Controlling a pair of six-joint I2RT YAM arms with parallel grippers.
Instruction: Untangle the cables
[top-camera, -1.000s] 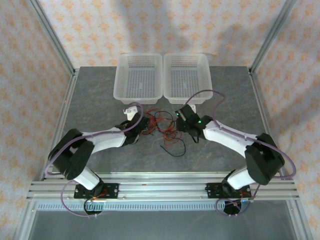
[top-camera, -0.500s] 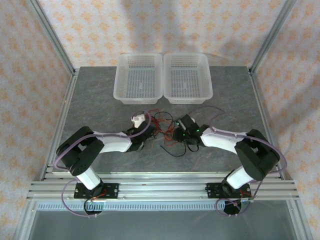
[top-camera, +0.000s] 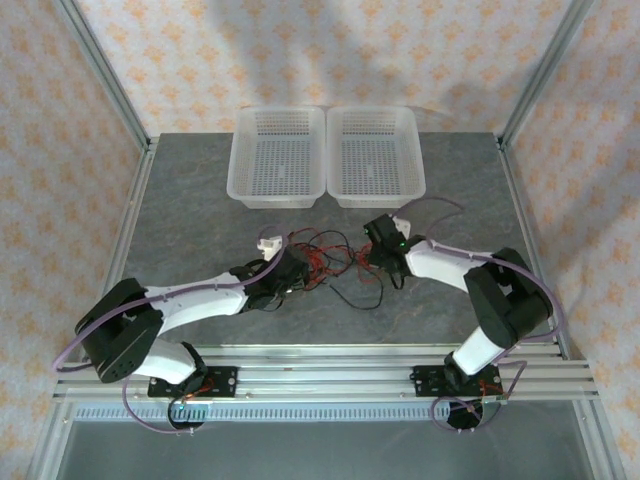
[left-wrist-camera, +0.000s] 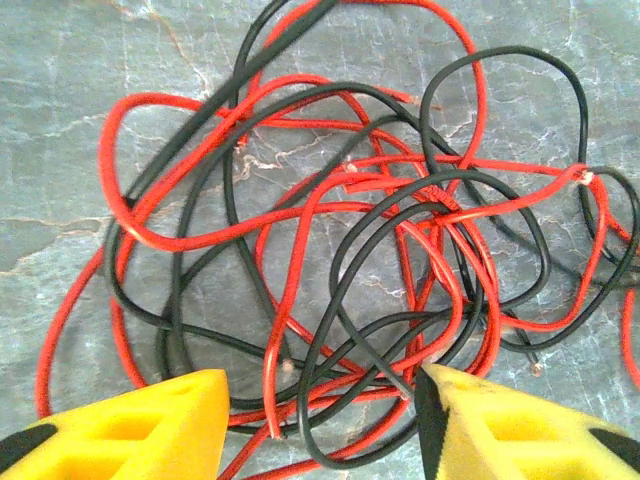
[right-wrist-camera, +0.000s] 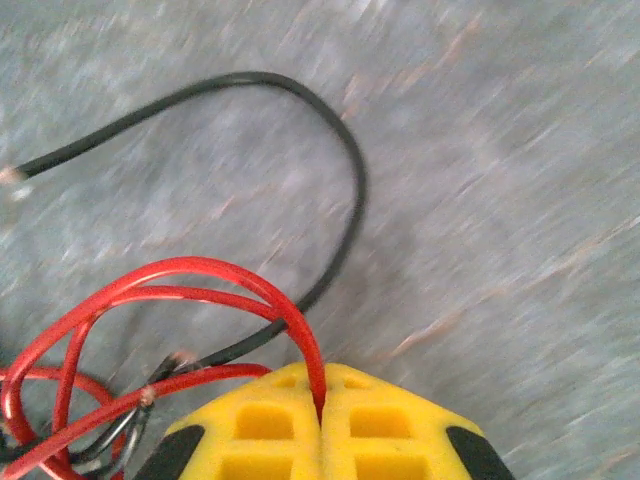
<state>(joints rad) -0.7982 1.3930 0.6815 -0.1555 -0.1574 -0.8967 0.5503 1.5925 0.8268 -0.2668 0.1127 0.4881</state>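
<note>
Over on the left, the left gripper sits low on the grey stone-patterned tabletop, right at the left edge of the tangle of thin red and black cables. From the left wrist camera, the left gripper has its yellow fingers spread well apart. It's released, nothing pinched, with several red and black loops lying on the table between the two tips. Ahead of it the cables are properly knotted: red loops over black and black over red, with a few bare wire ends poking out.

In the middle, the heap lies on the table between the two grippers, nearer than the two translucent white plastic mesh baskets. The left basket and the right basket stand side by side at the far end.

On the right, the right gripper is at the tangle's right edge. The right wrist view is a bit blurred, but the right gripper is clenched, yellow fingers pressed together, and one red cable arches down into the seam between them. It's grasping that strand. A black cable curls across the table just beyond.
</note>
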